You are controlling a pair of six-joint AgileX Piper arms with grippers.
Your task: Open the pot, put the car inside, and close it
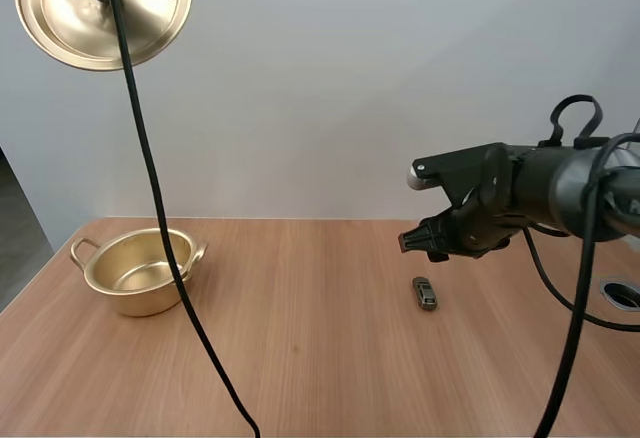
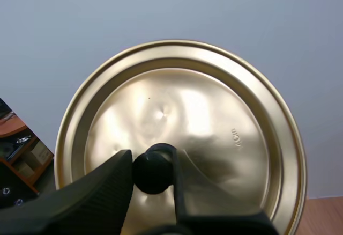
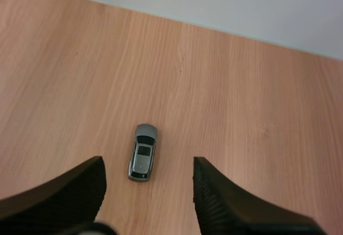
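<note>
Pot sits open at the tabletop's left, lid held high, my left fingers clamped on its knob. Right fingers are apart over the car, which lies on the tabletop; I'd drop straight down, straddle its sides and close gently so it doesn't skid. Surface is smooth wood, plain pale wall behind.

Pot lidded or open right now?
Open: the pot sits lidless on the table, while the left gripper holds the lid aloft by its knob.
</note>
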